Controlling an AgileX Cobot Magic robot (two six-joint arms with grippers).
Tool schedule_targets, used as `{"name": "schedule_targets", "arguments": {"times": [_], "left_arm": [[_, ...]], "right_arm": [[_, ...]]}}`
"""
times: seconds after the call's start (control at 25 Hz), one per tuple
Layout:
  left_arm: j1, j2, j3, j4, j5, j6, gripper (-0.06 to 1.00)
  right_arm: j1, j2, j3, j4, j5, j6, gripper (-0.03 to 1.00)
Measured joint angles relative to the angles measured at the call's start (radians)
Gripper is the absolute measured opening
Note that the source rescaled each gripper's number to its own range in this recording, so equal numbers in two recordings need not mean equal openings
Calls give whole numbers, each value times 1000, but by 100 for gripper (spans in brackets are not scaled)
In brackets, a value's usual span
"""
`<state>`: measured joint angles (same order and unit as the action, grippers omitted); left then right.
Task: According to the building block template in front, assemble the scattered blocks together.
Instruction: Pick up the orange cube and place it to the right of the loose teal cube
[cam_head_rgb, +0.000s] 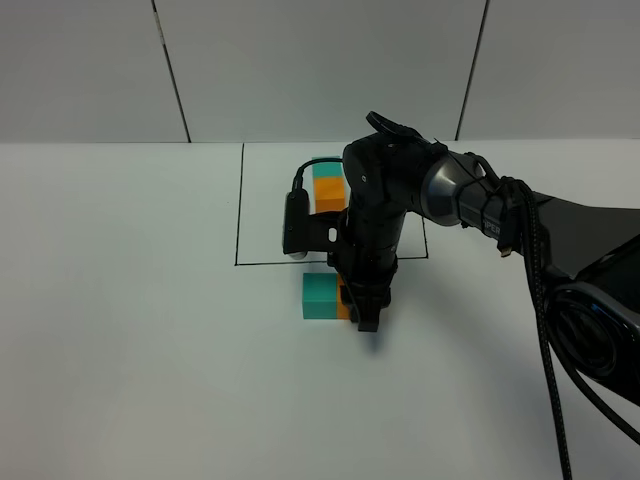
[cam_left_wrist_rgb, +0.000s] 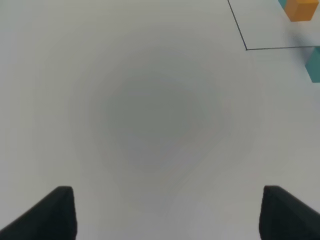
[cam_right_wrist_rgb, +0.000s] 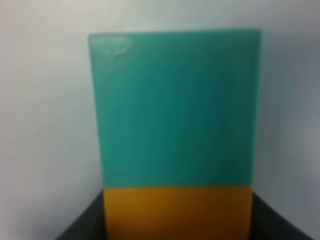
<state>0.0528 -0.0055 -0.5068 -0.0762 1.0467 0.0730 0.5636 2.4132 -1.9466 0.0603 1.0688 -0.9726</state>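
The building block template (cam_head_rgb: 328, 185), a teal cube joined to an orange one, sits inside the black drawn rectangle; its orange cube (cam_left_wrist_rgb: 301, 9) also shows in the left wrist view. In front of the rectangle the loose teal cube (cam_head_rgb: 320, 298) (cam_right_wrist_rgb: 175, 107) lies flush against the loose orange cube (cam_head_rgb: 343, 301) (cam_right_wrist_rgb: 177, 212). My right gripper (cam_head_rgb: 362, 312) (cam_right_wrist_rgb: 177, 227) points down, shut on the orange cube, with a dark finger on each side. My left gripper (cam_left_wrist_rgb: 172, 215) hovers open over bare table, nothing between its fingers. It is out of the exterior high view.
The black rectangle's line (cam_head_rgb: 238, 210) runs across the white table; one corner (cam_left_wrist_rgb: 246, 49) shows in the left wrist view, with the loose teal cube's edge (cam_left_wrist_rgb: 315, 64) just outside it. The right arm and its cables (cam_head_rgb: 540, 260) stretch in from the right.
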Motion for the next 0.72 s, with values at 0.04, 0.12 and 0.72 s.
{"name": "schedule_targets", "arguments": {"times": [0.04,0.12,0.72], "left_arm": [[0,0,0,0,0,0,67],[0,0,0,0,0,0,67],[0,0,0,0,0,0,67]], "right_arm": [[0,0,0,0,0,-2,1],[0,0,0,0,-1,-3,2],[0,2,0,27,-13,-6,2]]}}
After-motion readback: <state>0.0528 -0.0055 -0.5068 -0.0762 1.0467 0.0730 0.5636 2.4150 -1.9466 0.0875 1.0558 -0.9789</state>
